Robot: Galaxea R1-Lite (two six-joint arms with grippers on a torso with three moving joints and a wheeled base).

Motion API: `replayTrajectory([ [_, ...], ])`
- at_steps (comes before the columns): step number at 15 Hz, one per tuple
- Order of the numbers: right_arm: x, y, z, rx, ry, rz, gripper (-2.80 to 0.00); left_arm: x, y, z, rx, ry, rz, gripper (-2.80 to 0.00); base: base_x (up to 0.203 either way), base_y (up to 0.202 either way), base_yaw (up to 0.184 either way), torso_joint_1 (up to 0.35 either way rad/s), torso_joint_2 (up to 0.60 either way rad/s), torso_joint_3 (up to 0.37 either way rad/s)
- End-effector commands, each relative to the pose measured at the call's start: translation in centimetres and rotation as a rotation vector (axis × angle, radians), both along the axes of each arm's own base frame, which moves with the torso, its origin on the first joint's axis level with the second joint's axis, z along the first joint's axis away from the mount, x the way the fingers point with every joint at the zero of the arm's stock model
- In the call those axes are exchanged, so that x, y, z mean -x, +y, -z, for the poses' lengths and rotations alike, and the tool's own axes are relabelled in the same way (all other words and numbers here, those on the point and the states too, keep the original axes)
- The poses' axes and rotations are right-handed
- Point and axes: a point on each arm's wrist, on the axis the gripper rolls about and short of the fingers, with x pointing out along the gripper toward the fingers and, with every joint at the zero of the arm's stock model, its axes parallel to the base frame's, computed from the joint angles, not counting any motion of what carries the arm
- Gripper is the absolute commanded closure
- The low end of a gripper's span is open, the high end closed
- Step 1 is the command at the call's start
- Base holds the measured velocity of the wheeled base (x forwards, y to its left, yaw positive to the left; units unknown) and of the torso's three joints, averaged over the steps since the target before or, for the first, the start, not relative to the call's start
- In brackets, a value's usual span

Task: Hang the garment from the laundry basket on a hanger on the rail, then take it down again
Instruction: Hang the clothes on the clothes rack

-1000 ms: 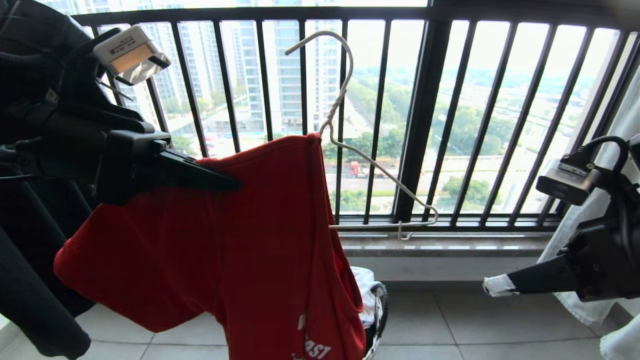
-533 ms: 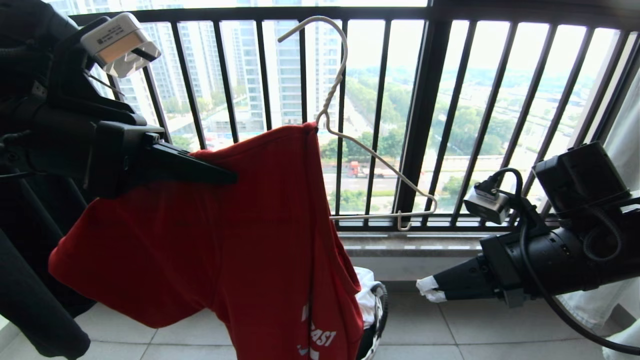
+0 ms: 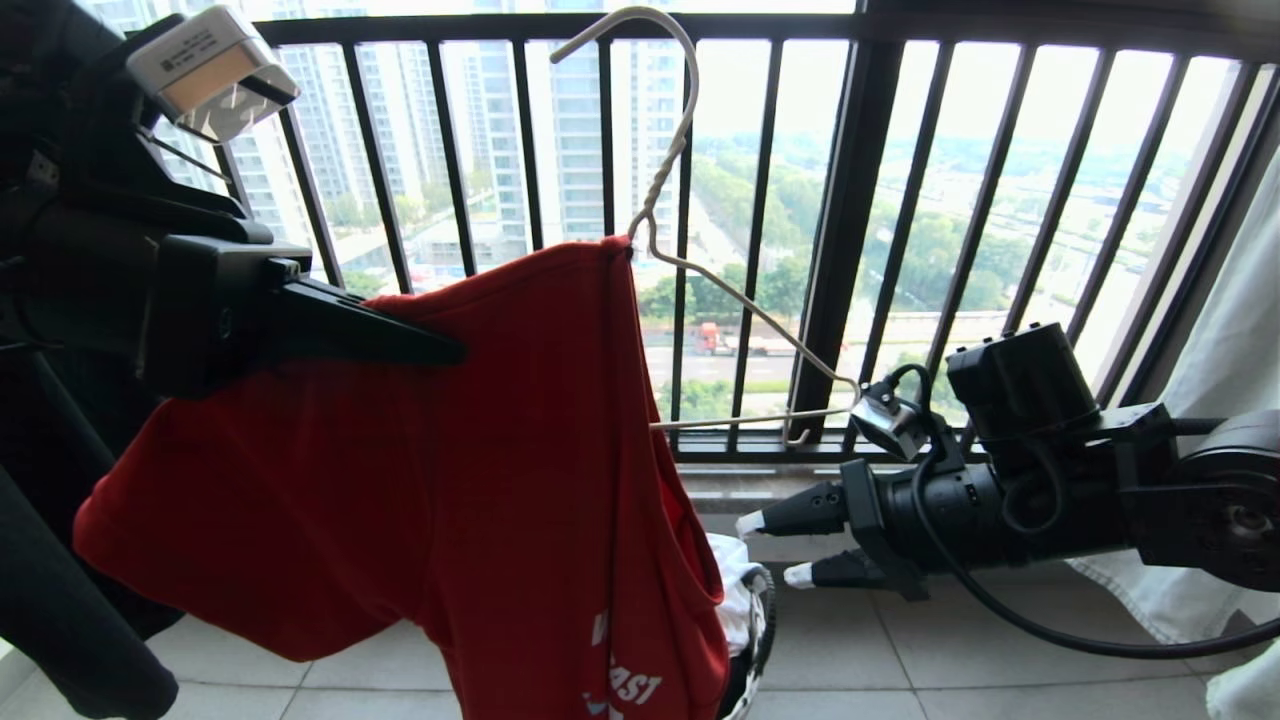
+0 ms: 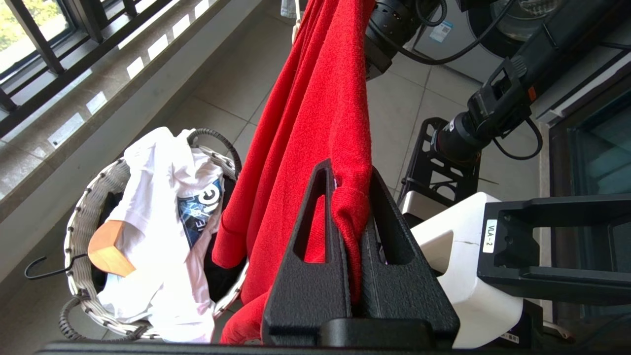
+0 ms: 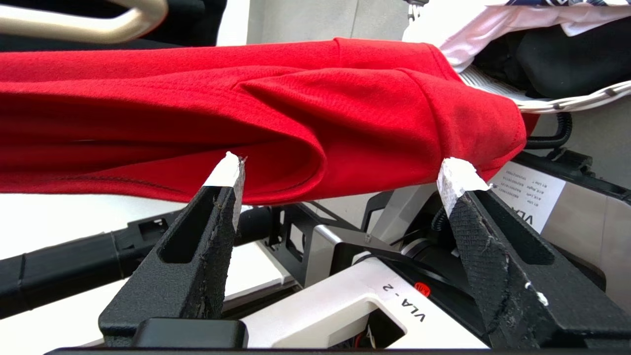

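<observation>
Clamping the red T-shirt (image 3: 400,480) on the wire hanger (image 3: 690,260), the left gripper (image 3: 400,345) holds it above the laundry basket (image 4: 88,217); the right gripper (image 3: 780,550), jaws apart, points level at the unthreaded side's dangling edge, just beside it.

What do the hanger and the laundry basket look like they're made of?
Hanger: thin off-white wire, probably coated metal, judging by the twisted neck and slim bent hook; smooth, matte finish. Laundry basket: woven strands, pale with dark flecks, likely rattan or plastic wicker, I can't tell which; the black loop handles look like ribbed cord.
</observation>
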Motion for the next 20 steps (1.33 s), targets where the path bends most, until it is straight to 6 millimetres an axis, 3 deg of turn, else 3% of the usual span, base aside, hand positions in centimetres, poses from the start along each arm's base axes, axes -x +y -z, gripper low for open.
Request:
replayTrajectory([
  [1,-0.9,0.9,1.8,0.049,0.040,0.020,-2.80,0.1,0.0,0.0,0.002,0.002,0.005,0.00,0.000,0.000,0.000,0.000,0.00,0.000],
  [6,-1.0,2.6,2.1,0.074,0.031,-0.001,-2.80,0.1,0.0,0.0,0.002,0.001,0.005,0.00,0.000,0.000,0.000,0.000,0.00,0.000],
  [18,-0.8,4.2,1.9,0.083,0.010,-0.035,-2.80,0.0,0.0,0.2,0.003,-0.001,0.005,0.00,0.000,0.000,0.000,0.000,0.00,0.000],
  [19,-0.9,4.3,2.2,0.088,0.016,-0.037,0.00,0.0,0.0,0.2,0.003,-0.003,0.005,0.00,0.000,0.000,0.000,0.000,0.00,0.000],
  [20,-0.9,4.4,2.3,0.091,0.017,-0.039,0.00,0.0,0.0,0.2,0.003,-0.003,0.005,0.00,0.000,0.000,0.000,0.000,0.00,0.000],
])
